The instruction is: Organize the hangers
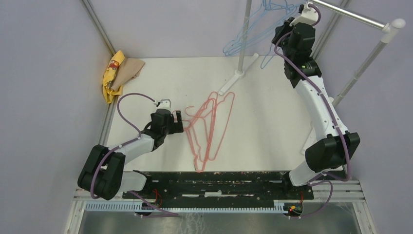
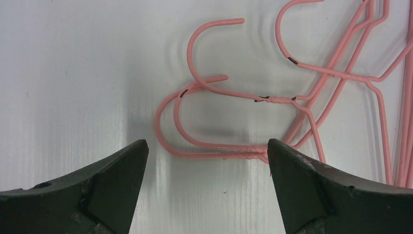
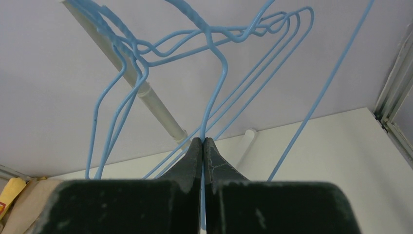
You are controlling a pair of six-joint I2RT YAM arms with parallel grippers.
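Several pink hangers (image 1: pixel 210 127) lie in a loose pile on the white table (image 1: pixel 272 122), hooks pointing left. My left gripper (image 1: pixel 181 122) is open just left of those hooks; in the left wrist view the pink hooks (image 2: pixel 195 117) lie just beyond my open left gripper (image 2: pixel 208 161), the nearest showing between the jaws' tips. Several light blue hangers (image 1: pixel 253 29) hang from the rack bar at the back right. My right gripper (image 1: pixel 283 30) is raised at the bar. In the right wrist view my right gripper (image 3: pixel 203 142) is shut on the wire of a blue hanger (image 3: pixel 217 83).
A white-and-silver rack stands at the back right: an upright pole (image 1: pixel 242 39) with a white foot, a horizontal bar (image 1: pixel 355 17) and a second upright (image 1: pixel 363 66). A yellow and tan cloth (image 1: pixel 119 73) lies at the table's back left corner.
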